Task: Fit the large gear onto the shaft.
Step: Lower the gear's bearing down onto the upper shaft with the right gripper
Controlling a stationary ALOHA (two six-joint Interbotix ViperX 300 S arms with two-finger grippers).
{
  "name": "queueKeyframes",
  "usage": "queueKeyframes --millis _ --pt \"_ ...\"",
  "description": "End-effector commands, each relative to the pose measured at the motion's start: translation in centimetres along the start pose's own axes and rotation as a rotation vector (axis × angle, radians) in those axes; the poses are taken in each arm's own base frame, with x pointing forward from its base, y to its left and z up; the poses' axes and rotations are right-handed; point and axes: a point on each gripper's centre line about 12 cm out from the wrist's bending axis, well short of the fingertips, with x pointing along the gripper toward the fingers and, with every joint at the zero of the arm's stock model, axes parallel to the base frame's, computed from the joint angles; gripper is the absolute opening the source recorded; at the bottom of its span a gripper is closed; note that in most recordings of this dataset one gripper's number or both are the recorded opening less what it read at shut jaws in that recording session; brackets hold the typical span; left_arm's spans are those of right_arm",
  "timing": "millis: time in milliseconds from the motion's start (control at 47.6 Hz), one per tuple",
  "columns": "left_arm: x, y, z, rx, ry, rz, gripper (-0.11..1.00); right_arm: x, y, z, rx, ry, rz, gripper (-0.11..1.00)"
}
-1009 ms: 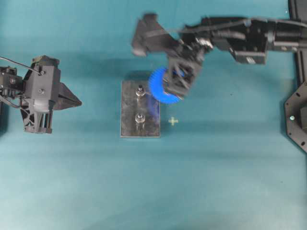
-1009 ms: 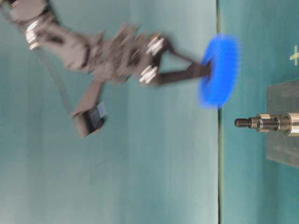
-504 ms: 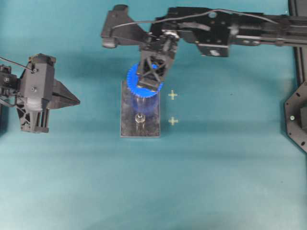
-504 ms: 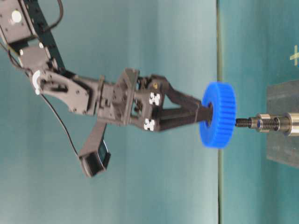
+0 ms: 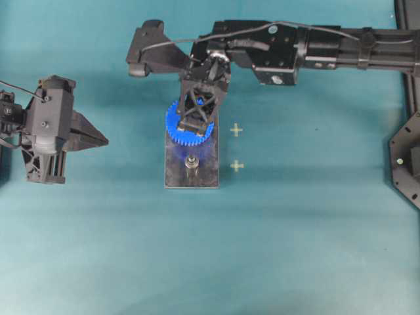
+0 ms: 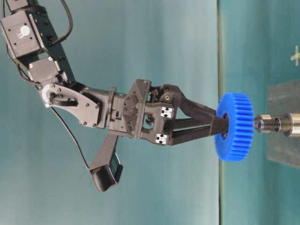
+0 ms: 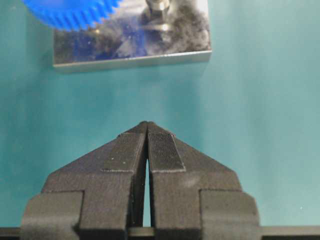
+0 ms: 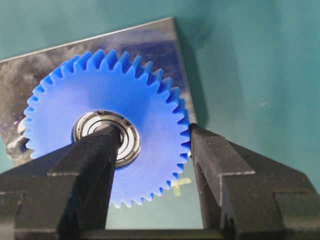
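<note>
My right gripper is shut on the large gear. One finger sits in the bearing bore and the other presses on the teeth. The gear is level over the far end of the grey block, and the shaft's tip reaches into its underside. That shaft is hidden in the overhead view. The second pin stands bare at the near end. My left gripper is shut and empty, left of the block, with its tips short of the block's edge.
Two yellow cross marks lie on the teal table to the right of the block. A black fixture stands at the right edge. The right arm spans the back of the table.
My right gripper has carried the gear leftward from beside the block to above the far pin, then lowered it onto the pin's tip. The left gripper has not moved.
</note>
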Motion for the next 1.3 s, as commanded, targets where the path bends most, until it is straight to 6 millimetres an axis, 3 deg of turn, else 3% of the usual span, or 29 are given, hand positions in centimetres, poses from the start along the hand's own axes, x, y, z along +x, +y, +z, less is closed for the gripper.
queueKeyframes --millis 0,1282 --pt "-0.3 0.1 0.6 0.001 -0.026 0.003 0.00 -1.5 0.2 0.6 -0.001 -0.041 0.002 0.49" --pt "-0.2 0.0 1.0 -0.034 -0.046 0.002 0.00 -0.6 -1.1 -0.5 0.036 0.019 -0.009 0.49"
